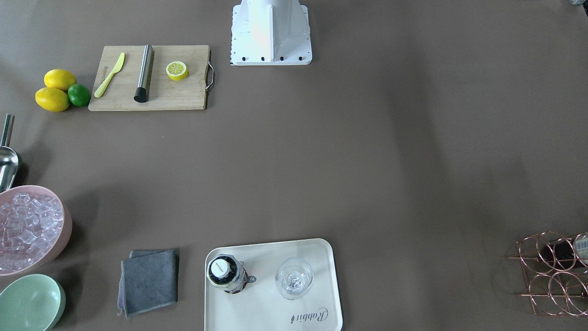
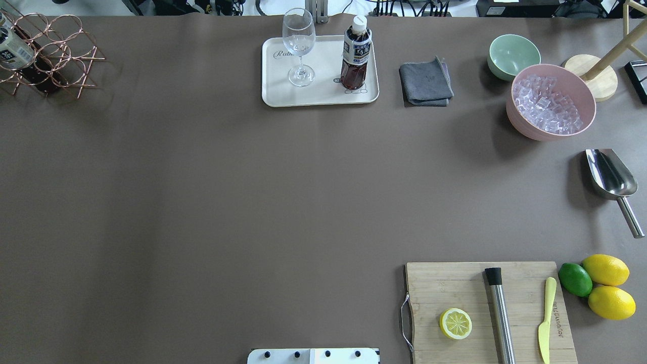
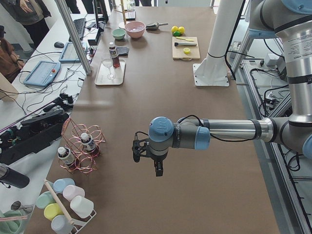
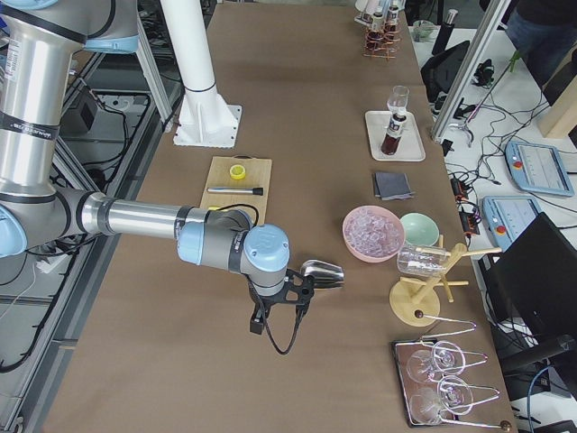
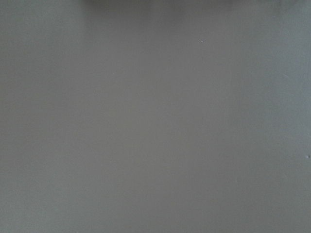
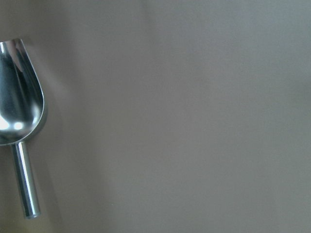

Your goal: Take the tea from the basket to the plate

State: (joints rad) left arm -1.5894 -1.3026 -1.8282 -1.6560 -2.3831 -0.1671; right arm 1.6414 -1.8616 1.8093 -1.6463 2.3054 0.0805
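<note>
The tea bottle (image 2: 356,53) stands upright on the right part of the cream plate (image 2: 323,97), next to a clear stemmed glass (image 2: 299,45). It also shows in the front view (image 1: 225,273) on the plate (image 1: 262,312). The copper wire basket (image 2: 48,55) sits at the far left corner and holds two other bottles (image 3: 87,142). My left gripper (image 3: 139,150) hangs above the bare table near the basket. My right gripper (image 4: 296,289) hangs near the metal scoop. Both show only in the side views, and both are open.
A grey cloth (image 2: 425,82), a green bowl (image 2: 513,55) and a pink bowl of ice (image 2: 551,103) sit right of the plate. A metal scoop (image 2: 611,177), lemons and a lime (image 2: 574,279), and a cutting board (image 2: 485,308) with tools lie on the right.
</note>
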